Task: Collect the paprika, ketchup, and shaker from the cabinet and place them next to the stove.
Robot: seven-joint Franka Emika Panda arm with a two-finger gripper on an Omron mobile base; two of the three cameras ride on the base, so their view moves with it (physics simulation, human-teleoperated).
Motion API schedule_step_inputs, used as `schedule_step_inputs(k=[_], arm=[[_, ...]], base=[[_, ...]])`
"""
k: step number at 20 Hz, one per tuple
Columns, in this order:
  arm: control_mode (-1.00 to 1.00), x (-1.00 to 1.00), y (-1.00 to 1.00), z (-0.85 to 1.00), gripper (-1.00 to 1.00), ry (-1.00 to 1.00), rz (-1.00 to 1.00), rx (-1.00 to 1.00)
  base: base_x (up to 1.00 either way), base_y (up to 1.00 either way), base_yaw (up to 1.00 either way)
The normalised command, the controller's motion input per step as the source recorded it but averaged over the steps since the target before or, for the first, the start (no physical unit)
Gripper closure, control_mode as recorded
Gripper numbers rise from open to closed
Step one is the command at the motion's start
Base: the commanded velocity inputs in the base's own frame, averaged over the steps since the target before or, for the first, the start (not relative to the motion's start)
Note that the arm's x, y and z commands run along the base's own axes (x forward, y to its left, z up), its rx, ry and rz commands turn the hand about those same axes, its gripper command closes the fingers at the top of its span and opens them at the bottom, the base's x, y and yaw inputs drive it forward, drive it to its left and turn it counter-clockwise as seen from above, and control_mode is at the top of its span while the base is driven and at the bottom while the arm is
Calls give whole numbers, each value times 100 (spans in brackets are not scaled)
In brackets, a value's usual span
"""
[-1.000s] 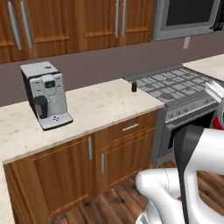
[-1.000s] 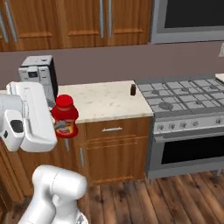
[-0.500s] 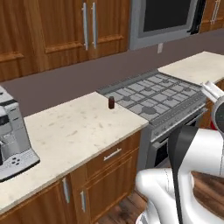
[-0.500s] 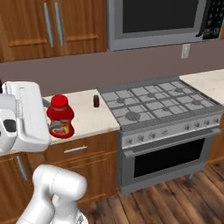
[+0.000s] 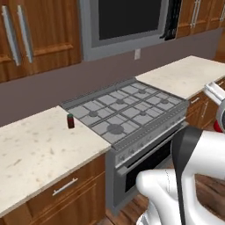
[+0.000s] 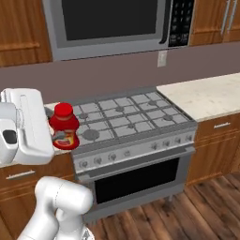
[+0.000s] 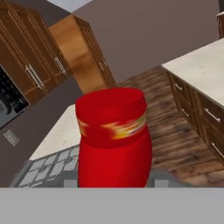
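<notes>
While my hand [image 6: 52, 133] was clamped on the bright red ketchup bottle w/ the narrower red top [image 6: 64, 126], I had it carried upright in the air at my left side, in front of the desk edge and not resting on anything. Seen from the right base cam, the bottle stood cap-up, long axis vertical, its yellow-and-red label facing out. From the hand cam the red body [image 7: 113, 139] sat right against the hand, dead centre, so the grip looked square.

What mattered for the drop: the grey gas stove w/ grey grates and front knobs [image 5: 127, 115] lay ahead of the bottle and to its right; the speckled cream stone desk [image 5: 30, 154] left of the stove lay ahead and a bit left, behind my arm in the right base cam. On that desk, just beside the stove's left edge, stood the small squat dark-red paprika jar w/ green lid [image 5: 70, 121], upright and well apart from my hand.

My read: ketchup had to go right, past the stove, onto the bare desk on its right side, kept vertical on the way down. Risk was setting down on the grate instead of the stone. That second cream desk [image 6: 206, 96] lay right of the stove, farther from the hand.
</notes>
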Motion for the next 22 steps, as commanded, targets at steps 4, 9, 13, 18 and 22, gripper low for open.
schedule_step_inputs(k=[4, 9, 13, 18, 22], arm=[[100, 0, 0, 0, 100, 0, 0, 0], [100, 0, 0, 0, 100, 0, 0, 0], [100, 0, 0, 0, 100, 0, 0, 0], [100, 0, 0, 0, 100, 0, 0, 0], [100, 0, 0, 0, 100, 0, 0, 0]], base=[[76, -84, 4], [72, -71, 11], [74, -59, 17], [73, -30, 28], [63, -18, 33]])
